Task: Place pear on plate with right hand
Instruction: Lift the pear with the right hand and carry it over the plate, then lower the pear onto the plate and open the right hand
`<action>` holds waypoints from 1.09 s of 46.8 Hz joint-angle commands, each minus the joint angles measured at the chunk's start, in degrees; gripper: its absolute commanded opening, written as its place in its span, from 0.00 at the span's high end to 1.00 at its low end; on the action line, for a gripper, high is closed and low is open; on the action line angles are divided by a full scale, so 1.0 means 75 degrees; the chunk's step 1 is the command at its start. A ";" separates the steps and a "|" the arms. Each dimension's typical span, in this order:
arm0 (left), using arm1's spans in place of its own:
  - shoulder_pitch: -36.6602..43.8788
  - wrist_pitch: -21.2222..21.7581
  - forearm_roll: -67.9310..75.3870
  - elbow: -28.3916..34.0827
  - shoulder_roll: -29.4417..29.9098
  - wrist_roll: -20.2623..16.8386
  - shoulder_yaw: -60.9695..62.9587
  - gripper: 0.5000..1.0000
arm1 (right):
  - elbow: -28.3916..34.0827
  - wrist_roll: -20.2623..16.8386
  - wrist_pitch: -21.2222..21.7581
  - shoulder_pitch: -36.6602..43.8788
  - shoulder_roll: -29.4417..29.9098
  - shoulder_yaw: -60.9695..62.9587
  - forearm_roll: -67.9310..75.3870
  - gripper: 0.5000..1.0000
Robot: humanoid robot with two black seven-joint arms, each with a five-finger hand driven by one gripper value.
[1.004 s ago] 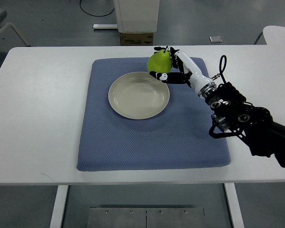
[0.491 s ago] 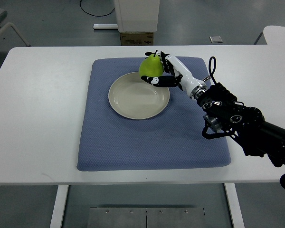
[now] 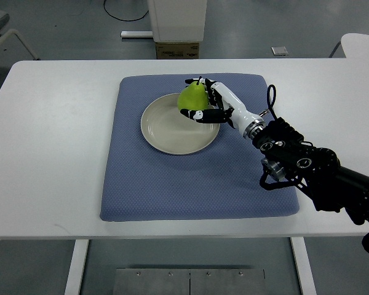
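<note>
Green pear (image 3: 192,97) | roughly upright, stem up | right hand (image 3: 208,106) grasping it | above plate (image 3: 172,130) rim

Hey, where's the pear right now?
In the top view, the pear is held in the right hand, over the far right rim of the plate on the blue mat.

Robotics lab, white table (image 3: 55,153), grey floor (image 3: 67,31), floor cable (image 3: 120,15)

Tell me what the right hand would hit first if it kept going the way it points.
Likely the plate: the right hand, shut on the pear, points left over its far rim. Height above it is unclear from this single view.
</note>
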 commanded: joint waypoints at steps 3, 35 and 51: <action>0.0000 -0.0003 0.0000 0.0000 0.0000 0.0000 0.0000 0.00 | 0.0013 0.0005 0.0074 -0.0110 0.0000 -0.0128 -0.0016 1.00; 0.0000 -0.0003 0.0000 0.0000 0.0000 0.0000 0.0000 0.00 | -0.0022 0.0017 0.0062 -0.0134 0.0000 -0.0293 -0.0005 0.00; 0.0000 -0.0003 0.0000 0.0000 0.0000 0.0000 0.0000 0.00 | -0.0093 0.0029 0.0062 -0.0099 0.0000 -0.0304 -0.0016 0.00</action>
